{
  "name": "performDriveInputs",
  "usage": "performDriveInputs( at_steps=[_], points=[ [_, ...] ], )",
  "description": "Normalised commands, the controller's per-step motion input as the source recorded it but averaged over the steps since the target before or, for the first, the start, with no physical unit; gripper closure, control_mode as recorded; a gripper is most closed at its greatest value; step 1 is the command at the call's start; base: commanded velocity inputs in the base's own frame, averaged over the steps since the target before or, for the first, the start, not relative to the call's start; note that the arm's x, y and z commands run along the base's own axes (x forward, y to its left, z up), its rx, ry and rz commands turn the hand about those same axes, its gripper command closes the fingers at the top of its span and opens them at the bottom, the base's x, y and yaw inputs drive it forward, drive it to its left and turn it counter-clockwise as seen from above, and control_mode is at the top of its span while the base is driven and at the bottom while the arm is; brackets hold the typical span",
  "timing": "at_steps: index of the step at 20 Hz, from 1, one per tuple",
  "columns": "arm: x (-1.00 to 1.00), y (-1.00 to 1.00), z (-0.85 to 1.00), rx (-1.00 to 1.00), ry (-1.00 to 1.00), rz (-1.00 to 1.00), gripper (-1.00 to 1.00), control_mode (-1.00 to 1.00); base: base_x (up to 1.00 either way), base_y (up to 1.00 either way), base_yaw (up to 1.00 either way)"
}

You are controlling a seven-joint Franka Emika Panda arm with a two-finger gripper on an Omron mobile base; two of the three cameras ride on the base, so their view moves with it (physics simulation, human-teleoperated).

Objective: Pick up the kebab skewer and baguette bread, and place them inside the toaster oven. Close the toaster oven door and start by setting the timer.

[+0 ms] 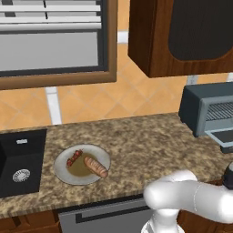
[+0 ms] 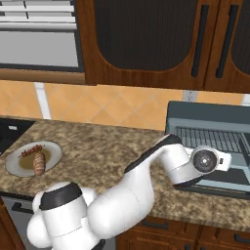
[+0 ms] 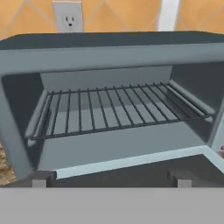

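A speckled granite countertop (image 1: 150,136) runs below dark wooden wall cabinets. At its left, beside a black sink (image 1: 20,159), a grey plate (image 1: 63,170) holds the kebab skewer (image 1: 75,158) and the baguette bread (image 1: 96,166), lying side by side. At the right stands the toaster oven (image 2: 210,122), its door (image 2: 219,179) folded down flat, wire rack (image 3: 118,109) bare. The pincer (image 3: 109,178) faces the oven's mouth, spread wide, holding nothing.

I see a speckled granite counter (image 1: 150,136) under dark wooden wall cabinets (image 2: 146,44), orange tiled backsplash (image 1: 95,102) behind (a window (image 1: 50,41) at left), black sink (image 1: 20,161).
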Motion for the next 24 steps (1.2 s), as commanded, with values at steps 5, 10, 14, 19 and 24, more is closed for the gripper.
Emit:
performDriveInputs(
  at_steps=[5, 10, 14, 19, 24],
  points=[
    [0.37, -0.61, -0.10, -0.01, -0.23, 0.01, -1.00, -1.00, 0.00, 0.00, 0.00],
    [0.45, -0.13, -0.19, -0.07, -0.09, 0.13, -1.00, -1.00, 0.00, 0.00, 0.00],
    [0.43, 0.00, 0.00, -0.03, -0.01, 0.19, -1.00, -1.00, 0.00, 0.00, 0.00],
    [0.34, 0.00, 0.00, -0.01, 0.00, 0.13, -1.00, -1.00, 0.00, 0.00, 0.00],
    [0.44, 0.04, 0.00, -0.01, 0.00, 0.03, -1.00, -1.00, 0.00, 0.00, 0.00]
  ],
)
